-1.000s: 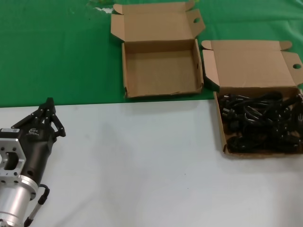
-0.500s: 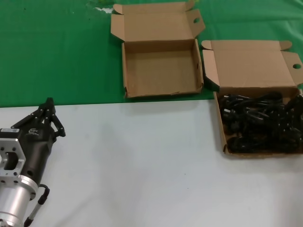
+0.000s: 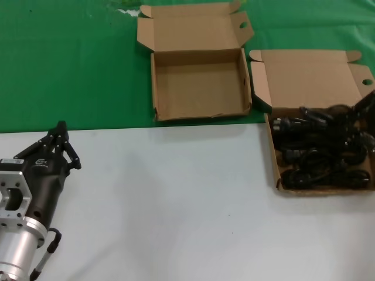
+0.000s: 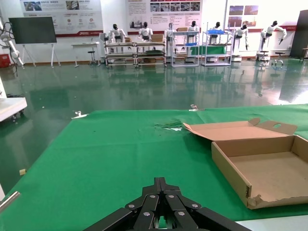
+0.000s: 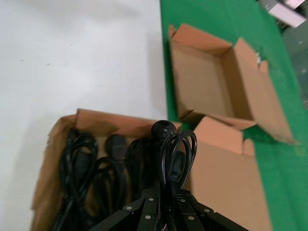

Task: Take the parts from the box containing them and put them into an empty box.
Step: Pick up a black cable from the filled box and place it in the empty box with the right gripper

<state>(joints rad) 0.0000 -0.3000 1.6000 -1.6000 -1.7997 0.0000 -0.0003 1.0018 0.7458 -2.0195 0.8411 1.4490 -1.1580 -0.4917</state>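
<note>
Clenched on a looped black cord (image 5: 177, 153), the right gripper's (image 5: 166, 199) jaws are holding it above the box containing the parts (image 3: 275, 167) at the far right, where its arm is cut off by the head view's edge. Remaining cords (image 3: 319, 158) are lying tangled there, too knotted to count. Left gripper (image 3: 60, 130) is hovering near left above the white worktop (image 3: 176, 199), jaws closed together, holding nothing. Two boxes are showing; the empty box (image 3: 156, 88) is sitting on green cloth (image 3: 70, 64), with a showroom hall beyond.
</note>
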